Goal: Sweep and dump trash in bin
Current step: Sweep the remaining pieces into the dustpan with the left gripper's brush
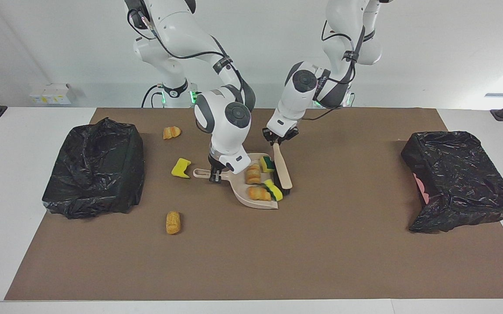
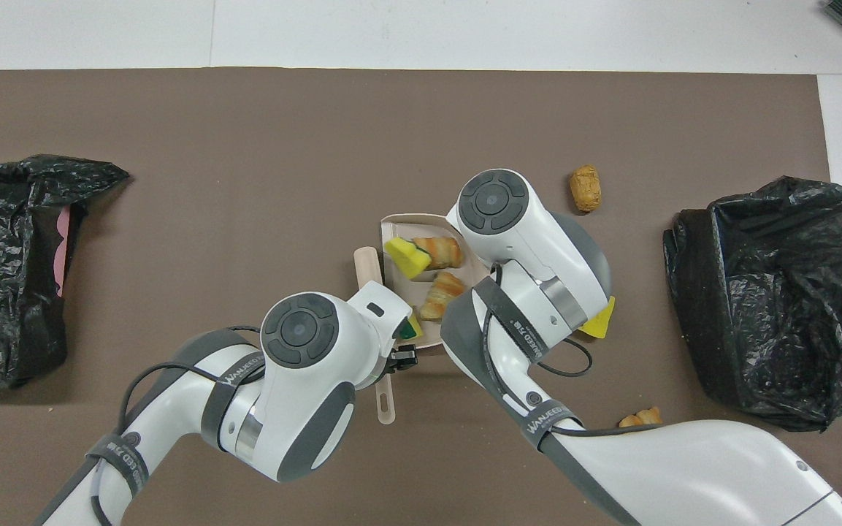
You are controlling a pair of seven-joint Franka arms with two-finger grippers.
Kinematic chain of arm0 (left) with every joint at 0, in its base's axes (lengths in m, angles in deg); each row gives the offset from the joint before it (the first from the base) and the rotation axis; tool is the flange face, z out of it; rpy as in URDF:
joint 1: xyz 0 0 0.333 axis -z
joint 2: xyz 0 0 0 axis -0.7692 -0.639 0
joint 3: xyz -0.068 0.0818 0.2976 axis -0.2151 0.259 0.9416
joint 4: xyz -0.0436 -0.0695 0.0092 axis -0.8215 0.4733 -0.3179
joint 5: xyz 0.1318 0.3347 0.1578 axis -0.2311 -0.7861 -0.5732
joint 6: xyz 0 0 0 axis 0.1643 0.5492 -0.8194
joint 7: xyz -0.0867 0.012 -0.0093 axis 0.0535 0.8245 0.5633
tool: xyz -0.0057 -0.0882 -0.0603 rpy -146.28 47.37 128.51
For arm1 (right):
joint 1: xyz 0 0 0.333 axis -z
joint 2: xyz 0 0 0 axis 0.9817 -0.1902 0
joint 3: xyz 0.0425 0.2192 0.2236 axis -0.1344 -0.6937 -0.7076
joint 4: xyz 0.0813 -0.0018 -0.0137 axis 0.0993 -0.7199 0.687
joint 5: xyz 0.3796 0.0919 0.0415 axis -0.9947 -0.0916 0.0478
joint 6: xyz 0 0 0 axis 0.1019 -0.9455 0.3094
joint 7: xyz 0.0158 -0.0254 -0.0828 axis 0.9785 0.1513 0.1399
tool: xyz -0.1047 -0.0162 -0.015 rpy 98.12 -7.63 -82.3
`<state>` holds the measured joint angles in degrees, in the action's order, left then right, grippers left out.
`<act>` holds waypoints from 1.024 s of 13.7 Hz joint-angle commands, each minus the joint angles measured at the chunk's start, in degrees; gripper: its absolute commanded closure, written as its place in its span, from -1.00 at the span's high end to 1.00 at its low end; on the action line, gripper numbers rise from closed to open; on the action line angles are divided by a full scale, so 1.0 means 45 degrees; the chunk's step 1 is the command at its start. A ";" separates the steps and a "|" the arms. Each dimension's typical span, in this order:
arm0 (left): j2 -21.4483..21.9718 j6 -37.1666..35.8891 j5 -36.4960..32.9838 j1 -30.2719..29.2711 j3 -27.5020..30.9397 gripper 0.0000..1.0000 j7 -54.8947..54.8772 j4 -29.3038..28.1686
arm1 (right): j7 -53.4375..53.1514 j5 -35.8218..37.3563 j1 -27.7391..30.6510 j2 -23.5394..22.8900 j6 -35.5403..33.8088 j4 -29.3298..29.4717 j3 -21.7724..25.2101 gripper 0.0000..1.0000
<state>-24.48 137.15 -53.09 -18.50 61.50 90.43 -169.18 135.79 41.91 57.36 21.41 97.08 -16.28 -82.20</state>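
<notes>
My right gripper [image 1: 215, 174] is shut on the handle of the beige dustpan [image 1: 241, 194], which rests on the brown mat. My left gripper [image 1: 278, 140] is shut on the brush [image 1: 282, 170], whose head is at the pan's open edge. In the pan lie two croissants [image 1: 253, 174] [image 1: 259, 193], a green-and-yellow sponge [image 1: 268, 163] and a yellow sponge [image 1: 273, 190]. Loose on the mat toward the right arm's end are a croissant [image 1: 172, 132], a yellow sponge chunk [image 1: 180, 168] and a bread roll [image 1: 173, 222]. The overhead view shows the pan [image 2: 412, 217] and the roll [image 2: 586, 188].
Two bins lined with black bags stand at the ends of the mat, one toward the right arm's end [image 1: 94, 168] and one toward the left arm's end [image 1: 460, 174]. The mat [image 1: 277, 253] lies on a white table.
</notes>
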 commanded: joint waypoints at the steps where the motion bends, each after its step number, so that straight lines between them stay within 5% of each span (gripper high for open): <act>1: -0.0531 -0.0108 0.0254 0.0378 0.0185 -1.00 -0.0505 0.1061 | -0.0068 0.0142 0.0188 0.0293 0.0358 -0.0504 -0.0087 -1.00; 14: -0.0359 -0.2352 -0.1227 -0.1592 0.0439 -1.00 -0.0055 0.1065 | -0.1239 -0.0595 0.0461 0.0468 0.0319 -0.0406 -0.0067 -1.00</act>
<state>-26.18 128.99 -56.48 -24.35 63.81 89.89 -164.90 132.28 41.25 58.14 21.59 97.13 -16.31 -82.17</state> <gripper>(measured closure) 0.740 0.687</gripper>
